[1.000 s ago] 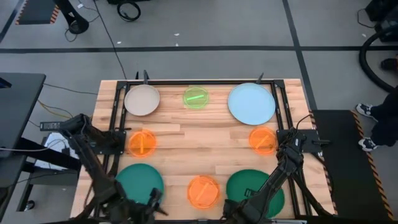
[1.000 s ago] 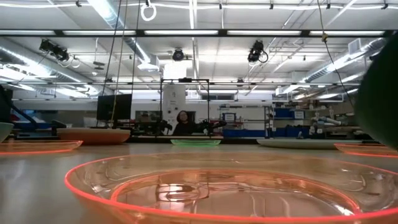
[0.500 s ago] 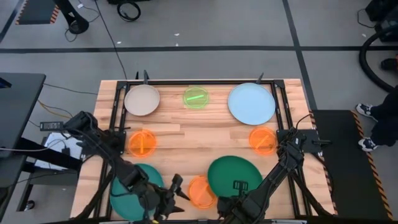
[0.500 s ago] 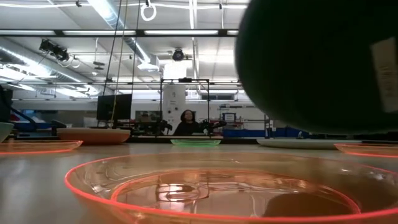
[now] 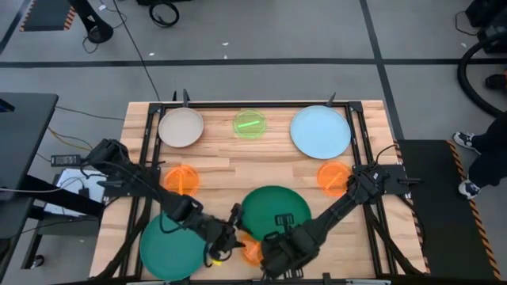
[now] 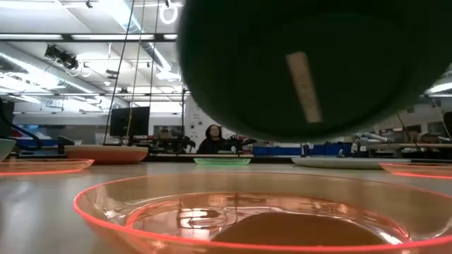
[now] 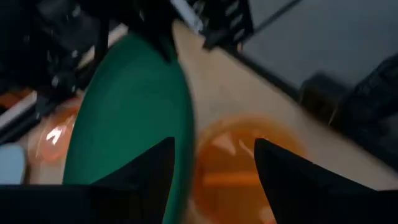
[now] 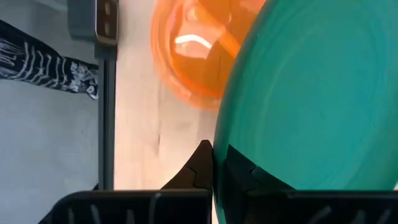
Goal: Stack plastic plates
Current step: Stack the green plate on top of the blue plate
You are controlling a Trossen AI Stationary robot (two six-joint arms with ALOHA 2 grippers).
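Note:
In the high view my right gripper (image 5: 277, 240) is shut on a dark green plate (image 5: 274, 212), held above the table's near middle; the low view shows its dark underside (image 6: 304, 70). Under its near-left rim a translucent orange plate (image 5: 249, 248) rests flat on the table, also close up in the low view (image 6: 240, 219). My left gripper (image 5: 232, 224) is open just left of both; in the left wrist view (image 7: 214, 177) its fingers stand on either side of the orange plate (image 7: 242, 162). A second green plate (image 5: 169, 247) lies flat at the near left. My right gripper pinches the green plate's rim (image 8: 225, 163) between its two fingers at the plate's near edge, pointing almost straight down. The plate is lifted clear of the table and hangs over part of the orange plate.
At the far edge lie a beige plate (image 5: 181, 127), a neon-green plate (image 5: 250, 124) and a light-blue plate (image 5: 320, 131). Two more orange plates (image 5: 181, 180) (image 5: 333, 178) lie mid-table, left and right. A black frame runs along the table's edges. A person sits far behind the table (image 6: 212, 140).
My right gripper has lifted the green plate off the near right of the table and carried it left, over the near orange plate. My left gripper has moved from the near-left corner rightward and toward the far edge, up to that orange plate.

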